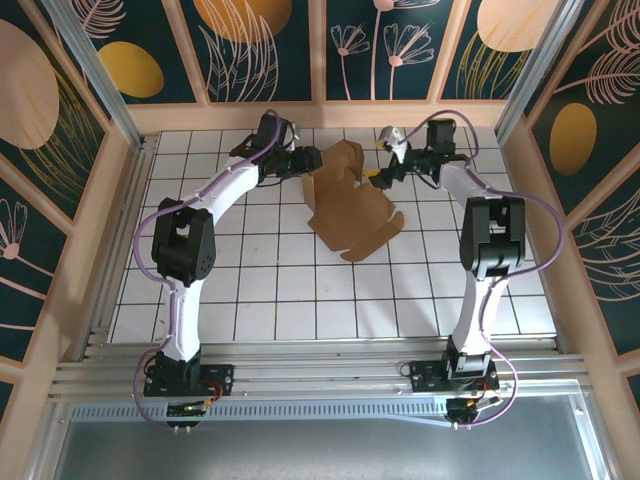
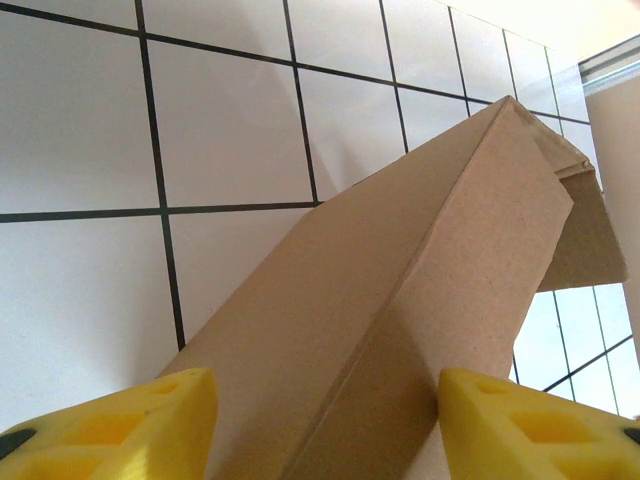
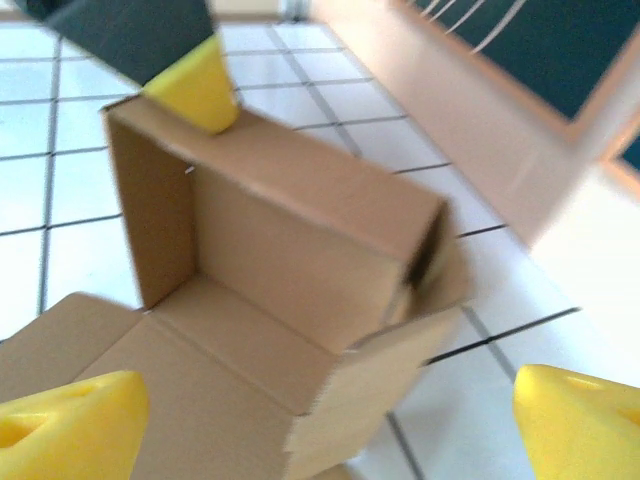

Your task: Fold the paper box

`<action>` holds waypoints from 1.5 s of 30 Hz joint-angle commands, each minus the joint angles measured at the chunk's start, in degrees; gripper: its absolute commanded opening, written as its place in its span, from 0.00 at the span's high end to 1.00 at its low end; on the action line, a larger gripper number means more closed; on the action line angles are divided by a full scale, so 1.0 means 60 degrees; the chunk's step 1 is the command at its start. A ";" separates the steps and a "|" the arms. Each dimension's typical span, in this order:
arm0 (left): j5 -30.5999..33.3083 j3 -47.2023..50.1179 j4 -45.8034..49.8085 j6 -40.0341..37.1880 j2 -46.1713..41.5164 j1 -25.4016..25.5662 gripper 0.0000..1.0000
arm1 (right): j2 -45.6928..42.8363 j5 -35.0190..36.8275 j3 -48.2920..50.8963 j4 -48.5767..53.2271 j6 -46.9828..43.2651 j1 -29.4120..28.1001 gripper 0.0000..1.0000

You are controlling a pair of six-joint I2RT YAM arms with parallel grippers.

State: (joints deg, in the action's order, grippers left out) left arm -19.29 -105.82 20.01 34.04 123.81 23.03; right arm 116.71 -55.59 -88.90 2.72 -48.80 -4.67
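Left jaws straddle the paper box (image 2: 400,300) wall, grip unclear; right jaws wide, blurred.

Brown paper box (image 1: 352,215) on white, black-gridded table (image 1: 300,290); claw fingertips (image 2: 540,430) yellow; walls (image 1: 175,40) seemingly teal.

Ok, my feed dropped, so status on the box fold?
Left fingers astride box wall, grip unclear. Right fingers open. Box half-folded. Nothing blocking.

My left fingers (image 2: 110,425) are cut off at 6 o'clock, as is the paper box (image 2: 420,300) between them; whether they pinch it I can't tell. My right wrist view is smeared, my right fingers (image 3: 70,425) clipped at 7 and 5 o'clock.
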 commanded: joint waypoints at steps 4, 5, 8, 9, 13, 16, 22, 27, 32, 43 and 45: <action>0.0109 -0.0168 0.0656 -0.0092 0.0415 0.0014 0.41 | 0.0341 0.1455 0.0055 -0.3002 0.1101 0.0323 0.06; 0.0103 -0.0176 0.0660 -0.0093 0.0415 0.0010 0.41 | 0.0515 0.1553 -0.0073 -0.3037 0.1013 0.0306 0.07; 0.0089 -0.0170 0.0668 -0.0085 0.0386 0.0009 0.42 | 0.1061 0.1744 -0.0443 -0.3039 0.0559 0.0252 0.07; 0.0095 -0.0173 0.0683 -0.0092 0.0363 0.0007 0.42 | 0.1248 0.1743 -0.0594 -0.2931 0.0341 0.0212 0.07; -0.0001 -0.0143 0.0664 -0.0047 0.0361 0.0015 0.42 | 0.1877 0.1790 -0.1462 -0.1619 -0.0898 -0.0157 0.09; -0.0066 -0.0083 0.0593 0.0025 0.0355 0.0015 0.43 | 0.2128 0.1739 -0.1834 -0.1264 -0.1241 -0.0449 0.09; -0.0118 -0.0026 0.0544 0.0005 0.0330 0.0011 0.44 | 0.2604 0.1476 -0.2442 -0.0917 -0.1250 -0.0842 0.10; -0.0240 -0.0087 0.0533 -0.0099 0.0397 0.0015 0.44 | 0.2796 0.0865 -0.2765 -0.0534 -0.1305 -0.0955 0.10; -0.0326 -0.0194 0.0546 -0.0122 0.0515 0.0015 0.44 | 0.3053 0.0560 -0.3148 -0.0354 -0.1142 -0.1070 0.12; -0.0397 -0.0278 0.0554 -0.0164 0.0532 0.0013 0.45 | 0.3513 0.0065 -0.3564 -0.0152 -0.0620 -0.1492 0.30; -0.0417 -0.0304 0.0538 -0.0184 0.0539 0.0015 0.44 | 0.3560 0.0093 -0.3645 -0.0104 -0.0338 -0.1575 0.33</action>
State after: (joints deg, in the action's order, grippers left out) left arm -20.84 -106.85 20.18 34.02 124.57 22.90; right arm 136.57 -52.56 -108.57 0.93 -53.49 -12.78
